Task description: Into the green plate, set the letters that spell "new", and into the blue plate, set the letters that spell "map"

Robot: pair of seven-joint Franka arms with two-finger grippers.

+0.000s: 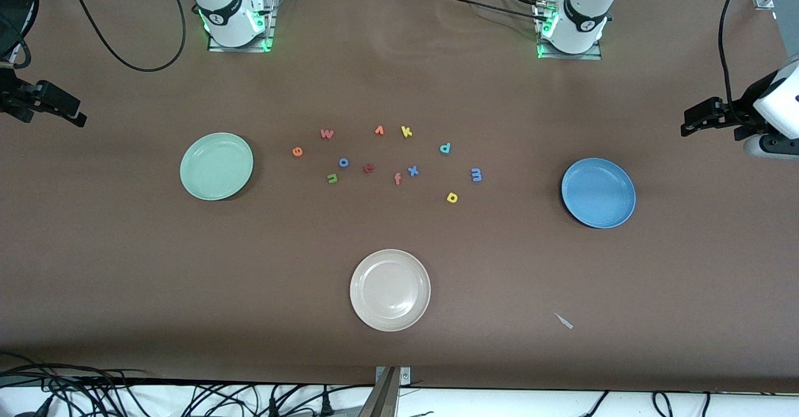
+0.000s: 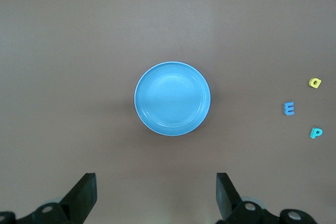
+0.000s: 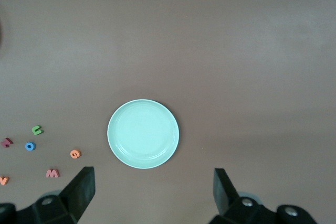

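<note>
A brown-covered worktop (image 1: 125, 267) fills the room's middle, with both arm bases along its 12 o'clock edge as seen from the front camera. Nothing has been sorted yet: every foam letter lies loose in a scatter at the centre.

The green plate (image 1: 216, 166) sits bare at 9 o'clock of the scatter, toward the right arm's end. The blue plate (image 1: 598, 192) sits bare at 3 o'clock, toward the left arm's end. A cream plate (image 1: 390, 289) lies at 6 o'clock, nearest the front camera.

Of "new", the orange e (image 1: 298, 151) and salmon w (image 1: 327, 133) lie closest to the green plate, the green n (image 1: 332, 178) just nearer the camera. Of "map", the teal p (image 1: 444, 148), blue m (image 1: 476, 174) and yellow a (image 1: 452, 198) lie on the blue plate's side of the scatter. The k, o, x, f, a dark red letter and an orange letter beside the k are mixed between.

The left pincer (image 2: 155, 192) hangs high over the worktop by the blue plate, jaws spread wide and empty. The right pincer (image 3: 153, 190) hangs likewise by the green plate, also wide and empty.

I'd judge this the very start. The next move calls for one arm to descend on a tiny flat letter, likely e or m, and pinch it cleanly without nudging its neighbours.
</note>
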